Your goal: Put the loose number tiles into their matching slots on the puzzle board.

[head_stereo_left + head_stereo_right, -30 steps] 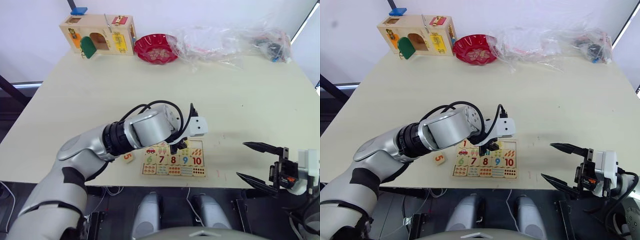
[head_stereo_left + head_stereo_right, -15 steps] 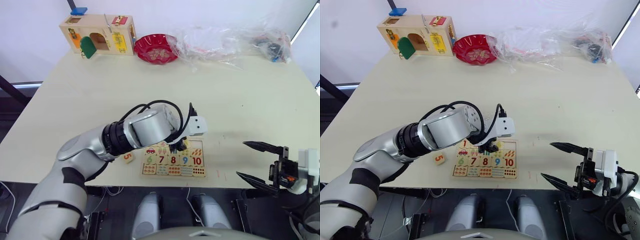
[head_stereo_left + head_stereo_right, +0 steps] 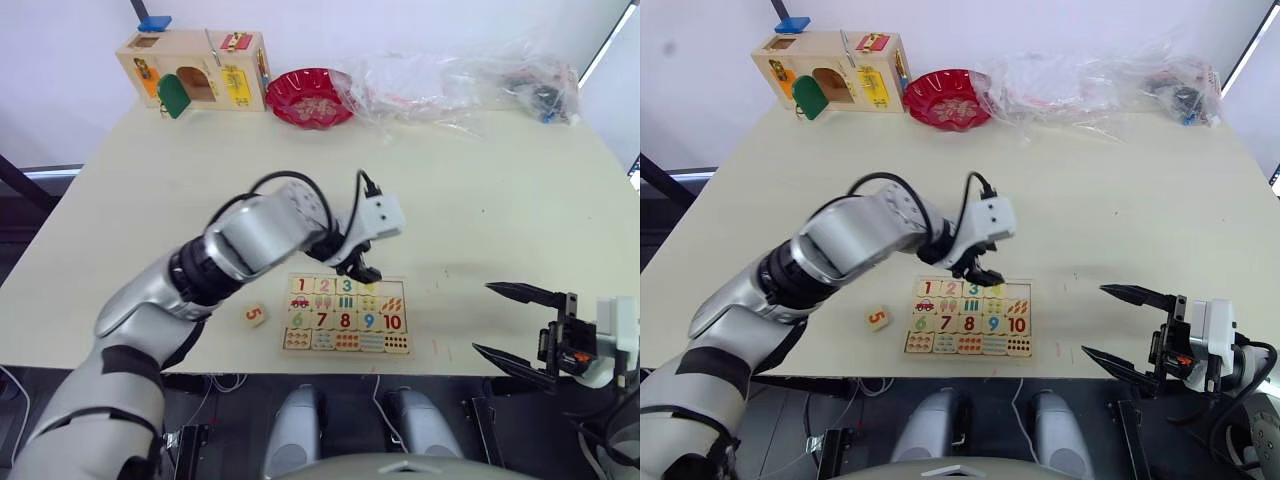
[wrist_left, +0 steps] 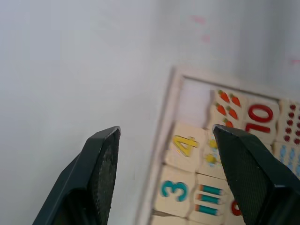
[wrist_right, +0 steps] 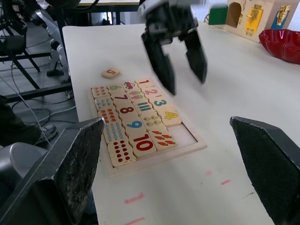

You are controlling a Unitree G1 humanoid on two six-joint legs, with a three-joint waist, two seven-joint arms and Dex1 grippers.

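The puzzle board (image 3: 347, 316) holds tiles 1–4 in its top row; the fifth slot (image 5: 188, 132) is bare. Tile 5 (image 3: 256, 315) lies beside it on the worktop (image 3: 200, 190). Both pincers, left (image 3: 362, 270) and right (image 3: 508, 322), are spread, holding nothing.

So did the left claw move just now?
Yes. The left claw lifted off the puzzle board, toward its far edge, open and empty.

The puzzle board (image 3: 404, 345) had number tiles. Its top row read 1, 2, 3 and a yellow 4 (image 4: 184, 145). The third row read 6, 7, 8, 9, 10. One loose tile (image 3: 256, 315) on the bench (image 3: 480, 200) showed a red 5.
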